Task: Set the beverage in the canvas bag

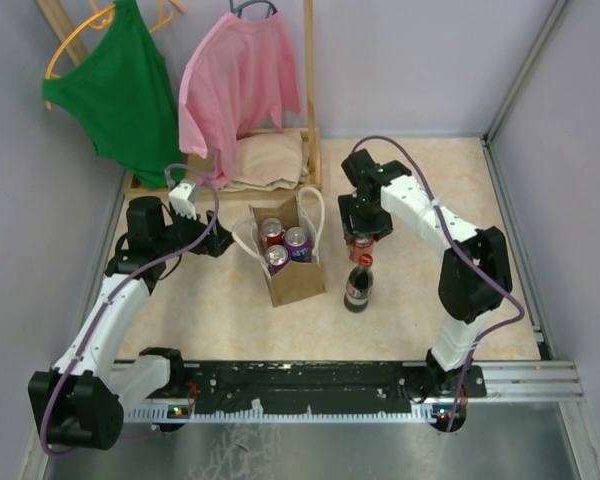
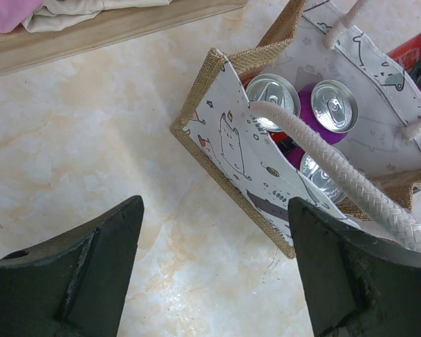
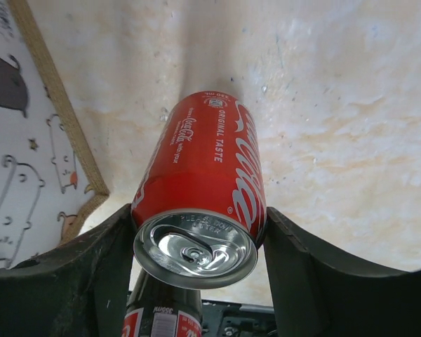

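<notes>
The canvas bag (image 1: 298, 282) stands open at the table's middle with three cans (image 1: 278, 258) inside. My right gripper (image 1: 362, 243) is shut on a red cola can (image 3: 210, 165) and holds it just right of the bag, whose printed wall (image 3: 17, 175) shows at the left of the right wrist view. My left gripper (image 2: 215, 210) is open and empty over bare table, just left of the bag (image 2: 228, 137). One white rope handle (image 2: 340, 179) passes close by its right finger. In the top view the left gripper (image 1: 220, 241) is beside the bag's left handle.
A dark cola bottle (image 1: 358, 285) stands upright just in front of the held can; it also shows in the right wrist view (image 3: 161, 316). A wooden rack at the back holds a green shirt (image 1: 120, 90), a pink shirt (image 1: 242, 80) and a beige folded cloth (image 1: 270, 160).
</notes>
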Controlling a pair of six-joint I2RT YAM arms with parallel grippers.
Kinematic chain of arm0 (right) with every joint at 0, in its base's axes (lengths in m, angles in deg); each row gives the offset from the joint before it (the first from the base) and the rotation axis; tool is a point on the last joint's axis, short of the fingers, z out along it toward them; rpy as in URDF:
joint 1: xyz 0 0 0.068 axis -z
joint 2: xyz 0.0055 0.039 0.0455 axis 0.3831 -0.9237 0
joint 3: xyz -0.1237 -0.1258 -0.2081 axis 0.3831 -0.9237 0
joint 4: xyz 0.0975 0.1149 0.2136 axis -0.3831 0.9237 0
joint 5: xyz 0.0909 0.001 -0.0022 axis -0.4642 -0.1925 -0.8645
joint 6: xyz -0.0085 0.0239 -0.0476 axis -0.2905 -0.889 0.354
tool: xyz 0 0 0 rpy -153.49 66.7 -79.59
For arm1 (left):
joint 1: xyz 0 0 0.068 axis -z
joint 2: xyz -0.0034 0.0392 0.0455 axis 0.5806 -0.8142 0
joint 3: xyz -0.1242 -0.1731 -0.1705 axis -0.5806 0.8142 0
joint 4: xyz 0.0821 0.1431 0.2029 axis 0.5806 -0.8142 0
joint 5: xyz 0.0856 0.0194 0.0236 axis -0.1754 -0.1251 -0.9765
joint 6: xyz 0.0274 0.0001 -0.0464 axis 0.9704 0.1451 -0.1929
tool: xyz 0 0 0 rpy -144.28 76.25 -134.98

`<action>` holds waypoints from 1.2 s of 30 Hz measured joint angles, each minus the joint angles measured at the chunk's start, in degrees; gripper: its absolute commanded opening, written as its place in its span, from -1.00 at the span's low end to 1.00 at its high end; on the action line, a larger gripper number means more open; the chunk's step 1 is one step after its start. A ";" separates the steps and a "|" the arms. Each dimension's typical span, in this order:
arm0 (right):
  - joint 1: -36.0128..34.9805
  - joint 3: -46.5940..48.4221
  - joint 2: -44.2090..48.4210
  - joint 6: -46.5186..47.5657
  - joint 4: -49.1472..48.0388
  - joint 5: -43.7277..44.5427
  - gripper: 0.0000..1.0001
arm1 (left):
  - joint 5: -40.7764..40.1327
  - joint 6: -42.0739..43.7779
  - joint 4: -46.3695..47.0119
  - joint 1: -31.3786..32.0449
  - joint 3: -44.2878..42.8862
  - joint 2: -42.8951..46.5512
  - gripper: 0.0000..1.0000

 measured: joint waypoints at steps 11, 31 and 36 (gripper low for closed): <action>0.17 23.98 -0.24 3.93 4.17 6.27 -1.00 | 0.00 -0.02 0.00 0.00 0.00 0.02 0.79; -12.92 32.20 1.18 8.52 -7.02 -5.44 -1.00 | 0.07 -0.02 -0.02 0.00 0.00 0.02 0.78; -16.98 30.99 1.27 9.03 -5.27 -5.55 -1.00 | 0.09 -0.02 -0.02 0.00 0.00 0.02 0.78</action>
